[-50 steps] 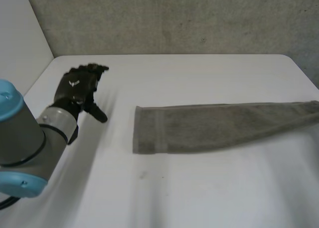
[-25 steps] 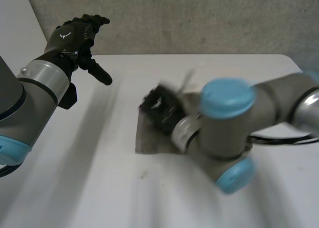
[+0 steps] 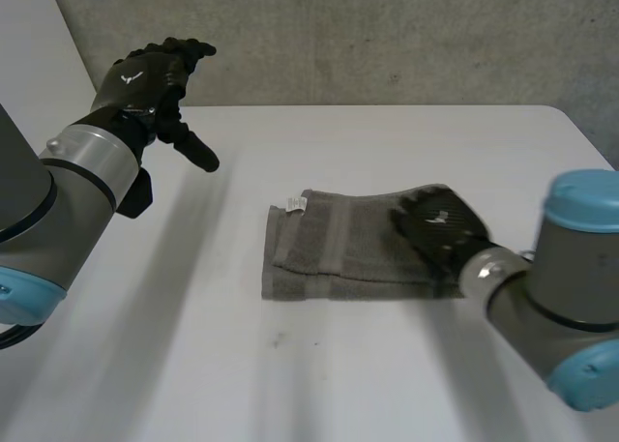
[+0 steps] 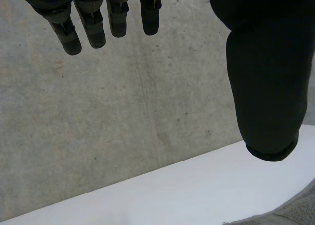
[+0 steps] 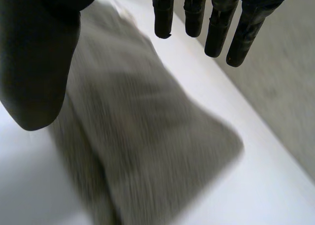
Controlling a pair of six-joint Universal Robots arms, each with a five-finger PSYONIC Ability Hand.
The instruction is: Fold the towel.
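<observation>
A grey towel (image 3: pixel 334 249) lies folded over on itself in the middle of the white table (image 3: pixel 387 142), a small white label at its back left corner. My right hand (image 3: pixel 440 227) hovers over the towel's right end, fingers (image 5: pixel 216 23) straight, thumb apart, nothing in it; the towel (image 5: pixel 147 151) lies below its palm. My left hand (image 3: pixel 155 79) is raised above the table's back left, well clear of the towel, fingers (image 4: pixel 93 23) straight and empty. A corner of the towel (image 4: pixel 290 212) shows below its thumb.
A grey concrete wall (image 3: pixel 387 36) runs behind the table's far edge. A white panel (image 3: pixel 39 65) stands at the left side. Bare table (image 3: pixel 290 384) lies in front of the towel.
The towel lay stretched out long to the right; now its right part is folded over onto the left. My right arm swept in over it, let go, and drew back right. My left hand rose.
</observation>
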